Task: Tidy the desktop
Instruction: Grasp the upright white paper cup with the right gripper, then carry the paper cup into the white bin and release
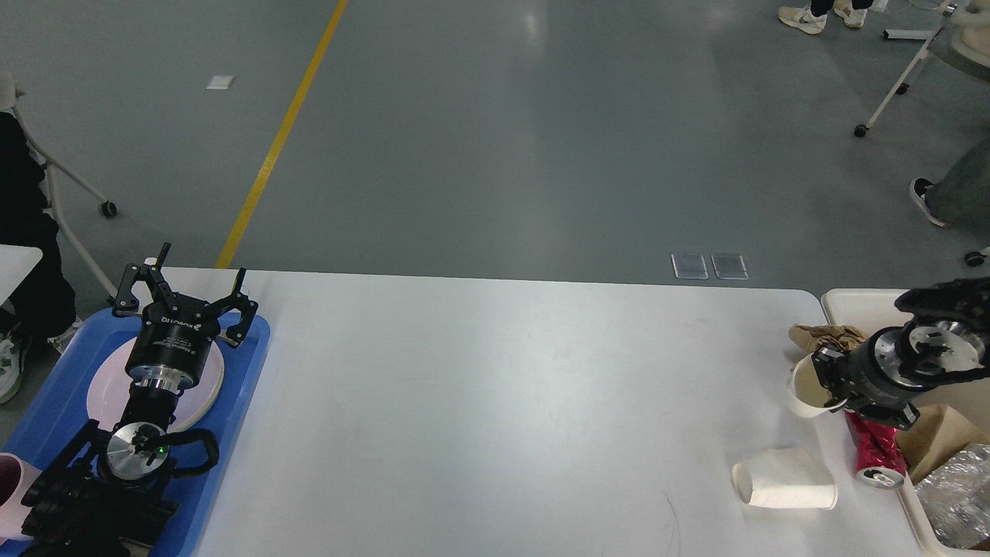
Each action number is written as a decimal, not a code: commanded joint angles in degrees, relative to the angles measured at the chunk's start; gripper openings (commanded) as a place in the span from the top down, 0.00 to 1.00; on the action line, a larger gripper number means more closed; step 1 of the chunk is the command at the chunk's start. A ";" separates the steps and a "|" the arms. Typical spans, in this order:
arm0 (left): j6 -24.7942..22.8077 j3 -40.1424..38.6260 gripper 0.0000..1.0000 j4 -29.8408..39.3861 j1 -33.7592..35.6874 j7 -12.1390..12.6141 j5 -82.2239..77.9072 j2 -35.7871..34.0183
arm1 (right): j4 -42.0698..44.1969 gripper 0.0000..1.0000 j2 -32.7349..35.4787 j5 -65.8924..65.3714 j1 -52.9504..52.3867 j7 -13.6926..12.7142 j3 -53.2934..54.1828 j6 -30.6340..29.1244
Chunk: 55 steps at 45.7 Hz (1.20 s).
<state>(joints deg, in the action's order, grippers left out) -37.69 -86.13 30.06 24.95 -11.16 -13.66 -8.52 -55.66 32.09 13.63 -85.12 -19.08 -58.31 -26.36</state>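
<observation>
The white desktop (503, 402) fills the lower view. My right gripper (826, 381) is at its right end, shut on the rim of a white paper cup (803, 387), which it holds tilted above the table with its mouth towards me. A second paper cup (785, 480) lies on its side near the front right. A crushed red can (878, 458) lies beside it, partly under my right wrist. Crumpled brown paper (827, 336) lies behind the held cup. My left gripper (186, 298) is open and empty above the blue tray (247, 371).
A white plate (104, 394) lies in the blue tray, under my left arm, and a pink cup (9, 495) stands at its front left. A cream bin (855, 303) beside the table's right edge holds foil (955, 495) and brown paper.
</observation>
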 commanded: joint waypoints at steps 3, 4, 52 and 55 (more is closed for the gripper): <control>-0.01 0.00 0.04 0.00 -0.08 0.00 -0.05 0.00 | -15.42 1.00 -0.62 -0.10 -21.38 0.01 -13.92 -3.52; -0.01 0.00 0.04 0.00 -0.08 0.00 -0.05 0.00 | -17.53 1.00 -1.14 -0.10 -24.10 0.01 -15.51 -3.70; -0.01 0.08 0.04 0.00 -0.08 0.00 -0.05 -0.09 | 5.63 1.00 12.21 -4.41 -3.24 0.36 -10.44 1.93; -0.01 0.00 0.04 0.00 -0.08 0.00 -0.05 -0.09 | 12.49 1.00 11.69 -4.41 4.41 0.36 -6.04 2.01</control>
<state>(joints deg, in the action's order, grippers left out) -37.69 -86.12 30.06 24.87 -11.16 -13.66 -8.56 -54.55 44.18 9.30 -94.26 -18.67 -72.37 -25.02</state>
